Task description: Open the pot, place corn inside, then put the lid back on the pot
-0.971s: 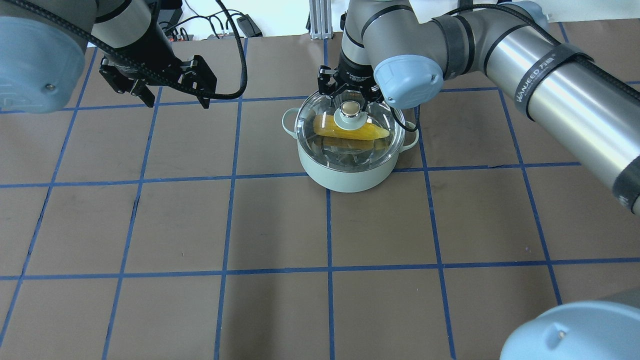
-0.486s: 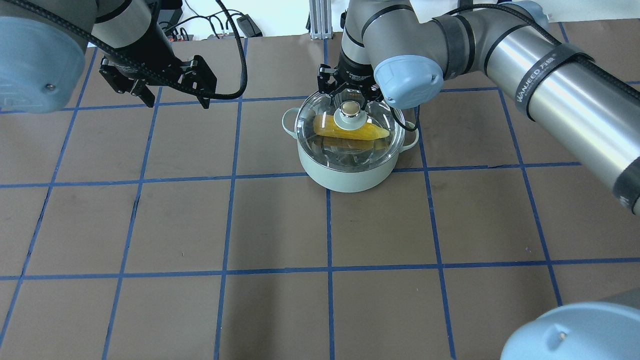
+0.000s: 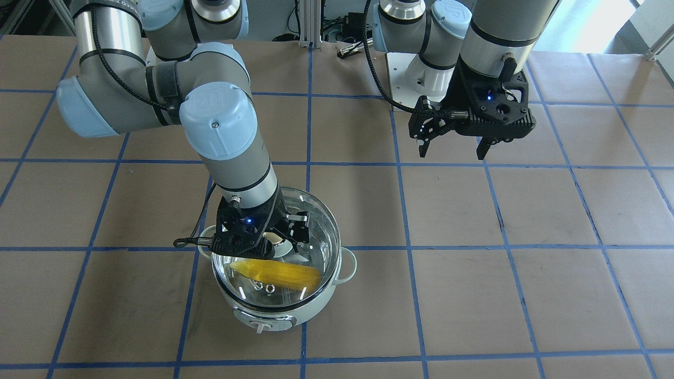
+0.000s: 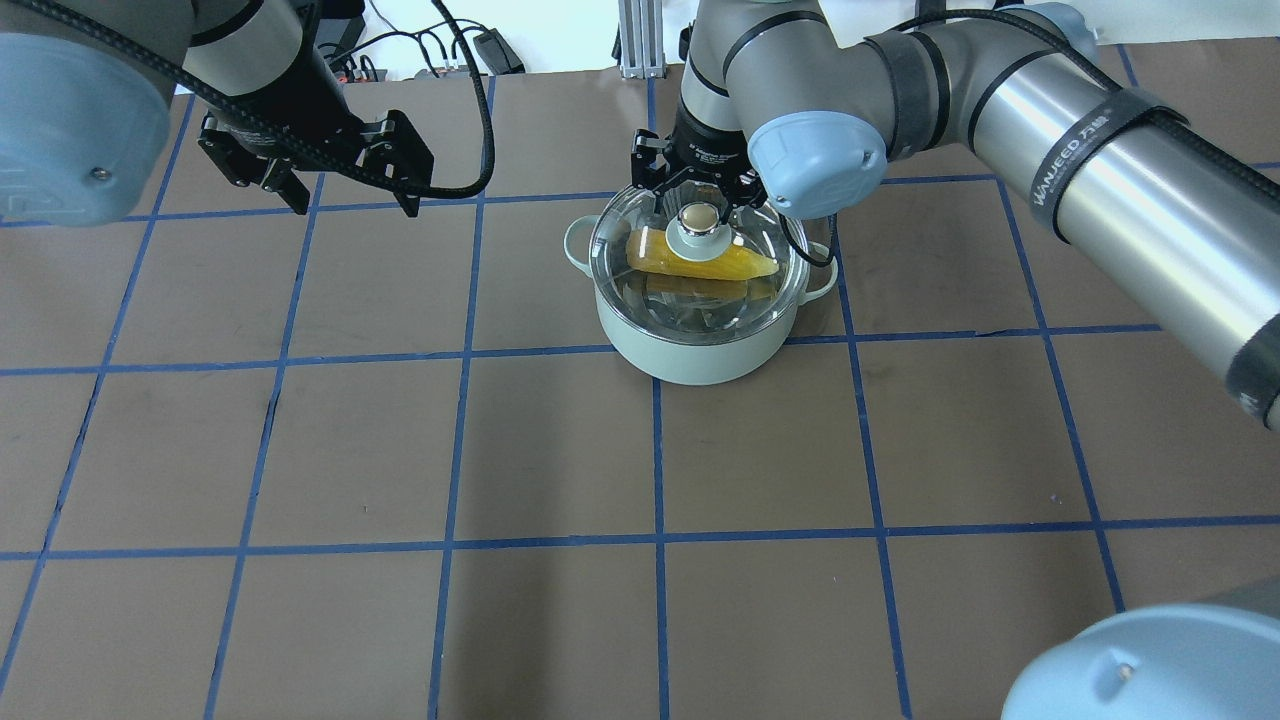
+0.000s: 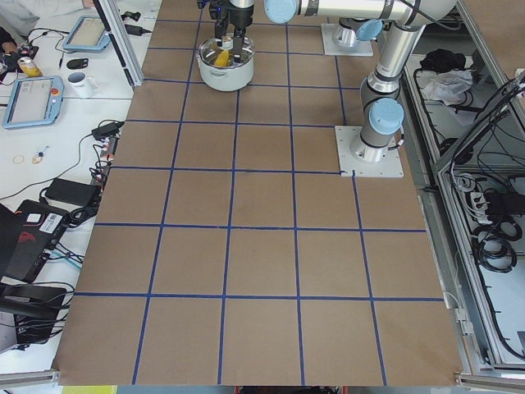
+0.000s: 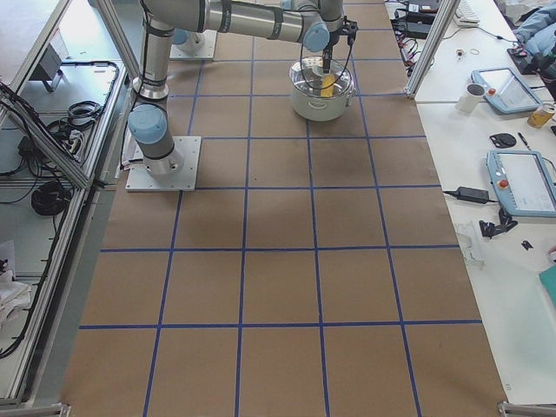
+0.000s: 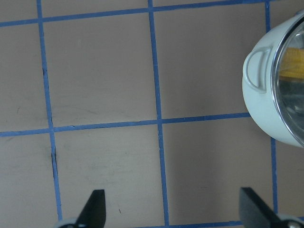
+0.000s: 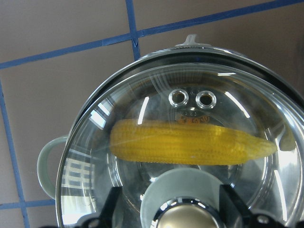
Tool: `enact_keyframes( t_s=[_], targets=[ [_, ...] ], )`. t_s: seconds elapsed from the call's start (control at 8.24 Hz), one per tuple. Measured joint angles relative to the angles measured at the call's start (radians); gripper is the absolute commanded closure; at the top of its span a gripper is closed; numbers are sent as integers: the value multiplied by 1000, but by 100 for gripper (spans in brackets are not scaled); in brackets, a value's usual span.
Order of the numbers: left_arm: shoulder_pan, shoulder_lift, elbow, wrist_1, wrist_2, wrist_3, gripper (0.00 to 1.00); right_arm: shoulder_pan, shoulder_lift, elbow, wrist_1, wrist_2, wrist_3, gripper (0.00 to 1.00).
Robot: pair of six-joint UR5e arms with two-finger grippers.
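The mint-green pot (image 4: 690, 355) stands at the middle back of the table. The clear glass lid (image 4: 640, 285) sits on it, and the yellow corn (image 4: 735, 265) lies inside under the glass. My right gripper (image 4: 697, 195) is open just above the lid's gold knob (image 4: 701, 215), one finger on each side and not touching it. The right wrist view shows the corn (image 8: 190, 142), the knob (image 8: 185, 218) and a finger (image 8: 114, 204) beside it. My left gripper (image 4: 356, 208) is open and empty above bare table, left of the pot (image 7: 259, 95).
The table is brown paper with a blue tape grid (image 4: 655, 450). Cables and a metal post (image 4: 640, 40) lie past the back edge. Side benches hold tablets (image 6: 521, 187) and a mug (image 5: 79, 82). The arms' base plates (image 5: 369, 152) stand on the robot's side.
My right gripper has opened slightly around the lid knob. The lid, pot, corn and left arm have not moved.
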Motion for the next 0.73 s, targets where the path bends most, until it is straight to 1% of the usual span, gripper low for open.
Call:
enact_keyframes(
  t_s=[0.61, 0.73],
  targets=[
    [0, -1, 0, 7, 0, -1, 0, 0, -1, -5, -8, 1, -25, 27],
    [0, -2, 0, 12, 0, -1, 0, 0, -1, -2, -9, 1, -30, 33]
  ],
)
